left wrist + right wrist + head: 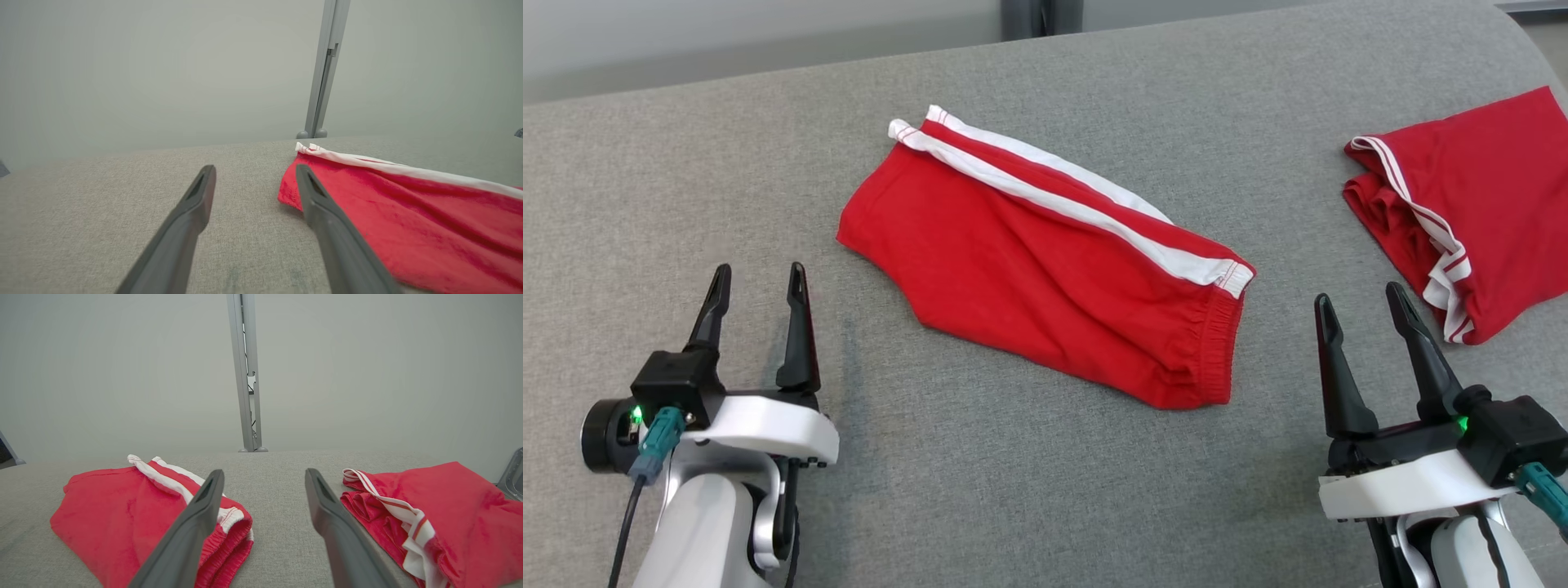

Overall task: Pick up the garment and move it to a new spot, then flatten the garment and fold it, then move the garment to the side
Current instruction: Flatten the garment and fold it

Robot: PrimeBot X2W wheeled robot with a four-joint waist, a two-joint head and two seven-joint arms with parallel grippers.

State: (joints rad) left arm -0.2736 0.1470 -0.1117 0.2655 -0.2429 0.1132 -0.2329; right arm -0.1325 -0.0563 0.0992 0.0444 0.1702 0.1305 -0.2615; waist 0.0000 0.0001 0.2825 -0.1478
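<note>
Red white-striped shorts [1029,269] lie flat on grey upholstery [1013,490].

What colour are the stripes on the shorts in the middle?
White, on the red shorts; clearest in the head view.

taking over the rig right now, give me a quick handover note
The left end effector is open and empty, over the grey surface, left of the red shorts.
The right end effector is open and empty, facing the gap between the red shorts and a second red garment.
Done: the red shorts lie flat mid-surface, apparently folded in half.
Left to do: likely a further fold, then moving them aside.
</note>
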